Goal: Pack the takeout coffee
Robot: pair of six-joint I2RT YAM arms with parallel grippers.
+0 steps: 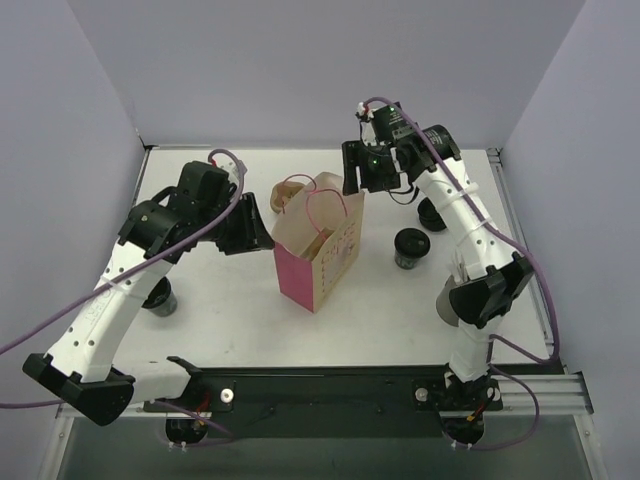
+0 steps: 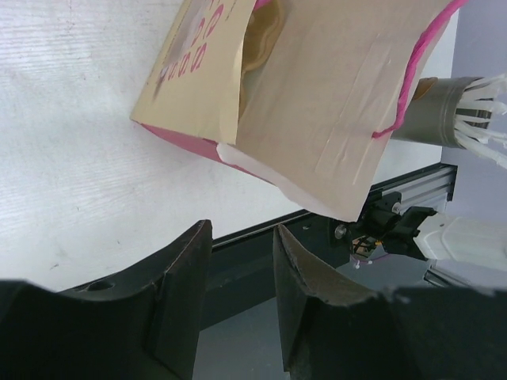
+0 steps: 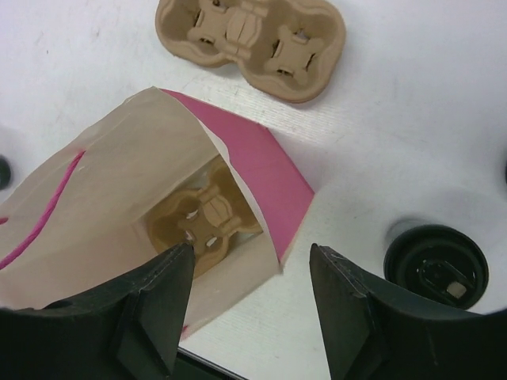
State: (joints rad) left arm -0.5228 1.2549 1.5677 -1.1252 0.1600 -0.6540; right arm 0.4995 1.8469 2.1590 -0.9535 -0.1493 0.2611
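No small black disposable cup with a black lid (image 1: pixel 410 248) is packed yet. This one stands on the white table (image 1: pixel 220 300) to the right of the bag, a second cup (image 1: pixel 432 213) sits just behind it, partly hidden by the right arm, and a third cup (image 1: pixel 159 298) stands under the left arm. The pink paper bag with kraft-brown lining and pink cord handles (image 1: pixel 318 262) stands mid-table with a brown moulded-pulp cup tray (image 3: pixel 202 218) at its bottom. A second pulp tray (image 3: pixel 249 43) lies on the table beyond it. The right gripper (image 3: pixel 252 253) hangs over the bag mouth, jaws spread and empty. The left gripper (image 2: pixel 242 233) is just beside the bag but apart from it, likewise released and holding nothing. Nothing braces the bag, so a finger catching its rim or a handle cord would probably tip or drag it. The mouth is narrow, and a cup lowered off-centre may fold the paper wall inward or miss a tray well and topple. Squeezing a cup too hard risks popping its lid. Swinging the left arm carelessly could knock over the third cup beneath it.
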